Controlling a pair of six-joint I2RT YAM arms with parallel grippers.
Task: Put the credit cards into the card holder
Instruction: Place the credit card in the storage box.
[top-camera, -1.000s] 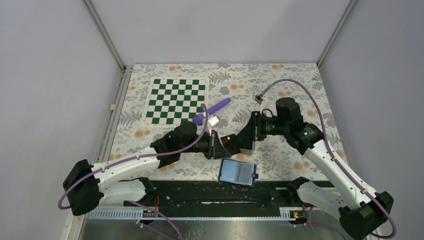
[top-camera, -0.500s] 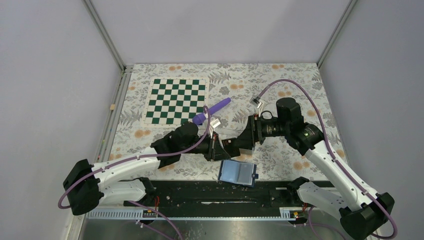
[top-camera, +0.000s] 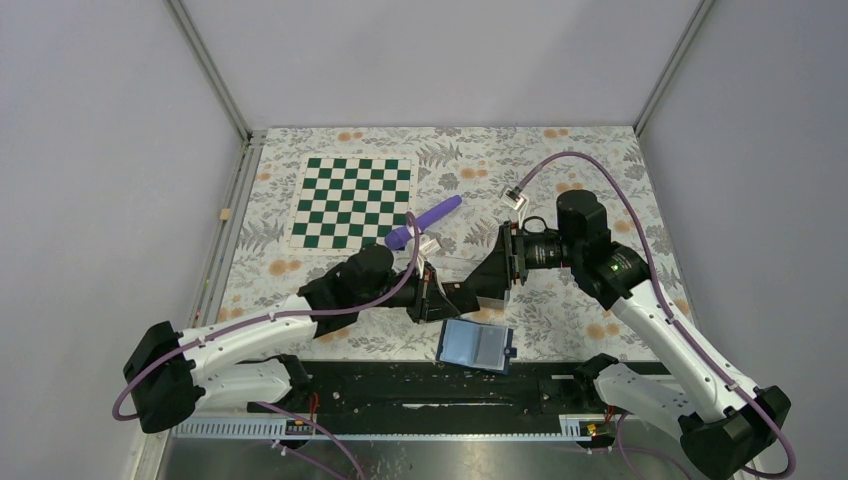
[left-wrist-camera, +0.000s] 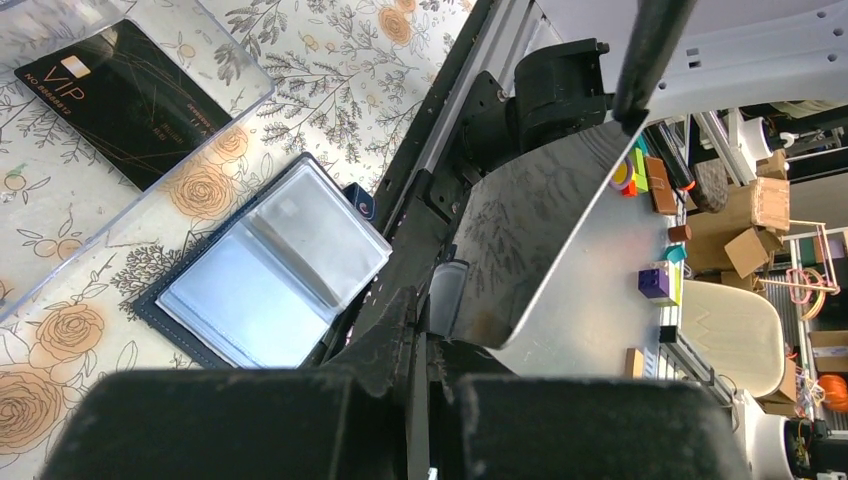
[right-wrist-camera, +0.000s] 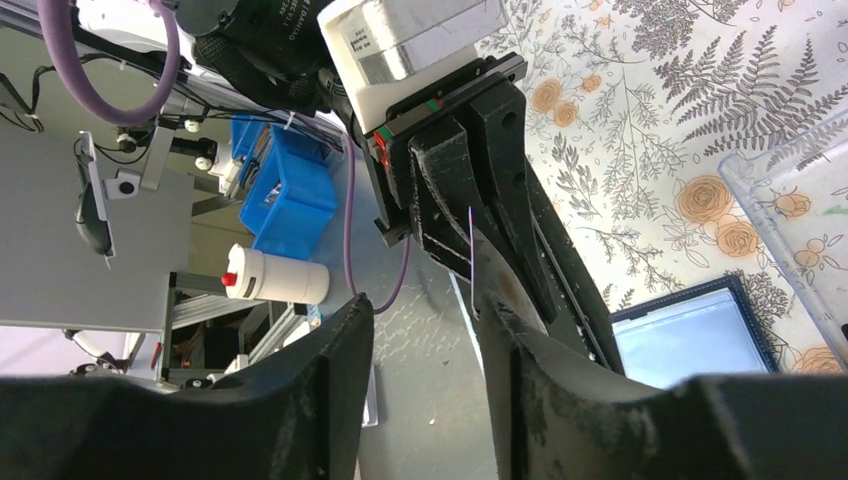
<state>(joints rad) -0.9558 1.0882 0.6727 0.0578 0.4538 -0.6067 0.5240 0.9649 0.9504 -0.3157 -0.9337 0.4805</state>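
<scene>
My left gripper (top-camera: 446, 297) is shut on the near edge of a glossy black credit card (left-wrist-camera: 530, 230), which it holds in the air above the table's front edge. The right gripper (top-camera: 479, 289) faces it with jaws open; in the right wrist view the card (right-wrist-camera: 470, 245) shows edge-on, close beside one finger (right-wrist-camera: 500, 330). The card holder (top-camera: 476, 345) lies open on the table just below them, pale pockets up (left-wrist-camera: 270, 270). A black VIP card (left-wrist-camera: 125, 95) lies in the clear tray (left-wrist-camera: 215, 60).
A green checkered mat (top-camera: 352, 200) lies at the back left, with a purple pen-like thing (top-camera: 425, 222) next to it. The black base rail (top-camera: 450, 385) runs along the table's front edge, right by the card holder. The clear tray's corner (right-wrist-camera: 800, 200) is beside the holder.
The right gripper has opened and let go of the glossy black card, then risen slightly. The left gripper still holds the card in the same place.
</scene>
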